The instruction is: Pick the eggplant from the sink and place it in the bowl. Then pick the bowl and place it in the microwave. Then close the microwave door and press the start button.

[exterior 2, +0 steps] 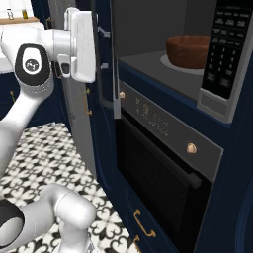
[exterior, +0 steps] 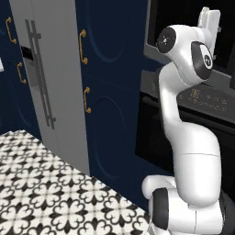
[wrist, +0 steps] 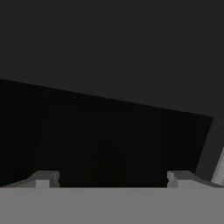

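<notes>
The microwave (exterior 2: 163, 64) stands with its door swung out, and the reddish-brown bowl (exterior 2: 189, 51) sits inside on the pale round turntable. The eggplant is hidden from here, and the sink is out of view. The microwave door (exterior 2: 109, 59) shows edge-on as a black glass panel in a grey frame. My gripper (exterior 2: 103, 48) is open on the door's outer side, with its fingertips (exterior 2: 104, 65) at or near the glass and nothing held. In the hand view the gripper (wrist: 113, 179) faces the dark glass close up. The white hand (exterior: 209, 20) is up against the door (exterior: 183, 27).
The microwave keypad (exterior 2: 227, 49) is on the right of the cavity. The black oven (exterior 2: 163, 163) with round knobs sits directly below. A grey tall fridge (exterior: 46, 69) and navy cabinets with gold handles (exterior: 83, 46) stand to the left, above a patterned tile floor (exterior: 41, 193).
</notes>
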Robot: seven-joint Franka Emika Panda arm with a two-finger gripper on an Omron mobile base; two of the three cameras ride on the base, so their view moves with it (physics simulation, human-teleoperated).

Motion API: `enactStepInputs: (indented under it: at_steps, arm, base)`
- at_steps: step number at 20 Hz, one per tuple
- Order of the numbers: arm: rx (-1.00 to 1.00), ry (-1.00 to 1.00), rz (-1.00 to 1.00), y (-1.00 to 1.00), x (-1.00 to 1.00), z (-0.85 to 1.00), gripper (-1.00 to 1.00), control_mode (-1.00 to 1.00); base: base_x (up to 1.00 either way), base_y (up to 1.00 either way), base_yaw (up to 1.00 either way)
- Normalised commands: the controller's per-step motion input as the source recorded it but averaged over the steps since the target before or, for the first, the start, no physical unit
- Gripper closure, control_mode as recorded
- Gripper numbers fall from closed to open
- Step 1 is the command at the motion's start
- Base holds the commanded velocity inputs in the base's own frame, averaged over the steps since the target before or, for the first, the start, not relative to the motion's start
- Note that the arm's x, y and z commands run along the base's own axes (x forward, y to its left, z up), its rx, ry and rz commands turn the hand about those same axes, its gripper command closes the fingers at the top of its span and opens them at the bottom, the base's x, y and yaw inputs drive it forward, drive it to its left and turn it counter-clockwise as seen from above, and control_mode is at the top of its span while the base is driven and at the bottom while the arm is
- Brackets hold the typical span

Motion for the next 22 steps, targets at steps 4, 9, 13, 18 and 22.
enactStepInputs:
  at_steps: [4,9,13,18,22]
  arm:
    - [0.02,-0.18,-0.08,-0.63,0.57,-0.22,-1.00,-1.00]
    - [0.01,-0.10,-0.07,-0.57,0.66,-0.27,-1.00,-1.00]
    - [0.00,-0.08,-0.06,-0.52,0.63,-0.31,-1.00,-1.00]
    - [0.00,-0.08,-0.01,-0.45,0.69,-0.34,-1.00,-1.00]
    - [0.01,-0.08,0.00,-0.51,0.74,-0.29,-1.00,-1.00]
  base:
    - [0.00,0.00,0.00]
    - [0.00,0.00,0.00]
    - [0.00,0.00,0.00]
    - [0.00,0.00,0.00]
    - [0.00,0.00,0.00]
